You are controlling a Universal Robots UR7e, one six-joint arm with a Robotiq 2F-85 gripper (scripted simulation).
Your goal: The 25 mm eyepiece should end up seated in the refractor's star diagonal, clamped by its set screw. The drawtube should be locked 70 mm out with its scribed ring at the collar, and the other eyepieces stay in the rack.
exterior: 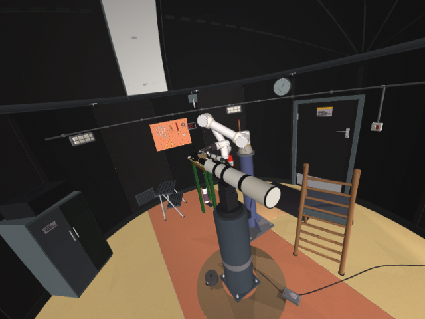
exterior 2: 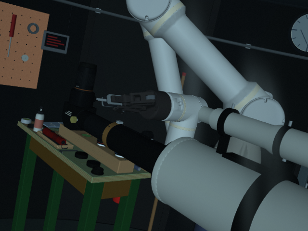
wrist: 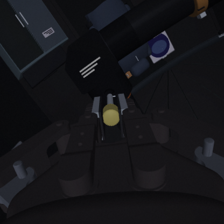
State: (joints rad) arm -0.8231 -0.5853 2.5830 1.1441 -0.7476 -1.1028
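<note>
The black eyepiece (exterior 2: 85, 75) with an orange ring stands upright in the star diagonal (exterior 2: 79, 107) at the rear end of the refractor (exterior: 237, 180). My gripper (wrist: 109, 107) reaches in level from the right. Its fingers are closed on the yellow knurled knob of the set screw (wrist: 110, 115), whose steel shank runs into the diagonal's collar. The black drawtube (exterior 2: 93, 121) runs from the diagonal to a brass collar (exterior 2: 108, 133) carrying a small lock screw (exterior 2: 120, 122). A second yellow knob (exterior 2: 73, 119) sits on the diagonal's side.
The green-legged table (exterior 2: 82, 164) stands just under the drawtube. It carries a wooden eyepiece rack (exterior 2: 97, 149), black caps (exterior 2: 93, 165), a red torch (exterior 2: 53, 136) and a small bottle (exterior 2: 38, 120). The finder scope (exterior 2: 251, 126) lies right of my wrist. A pegboard (exterior 2: 20, 44) hangs on the wall.
</note>
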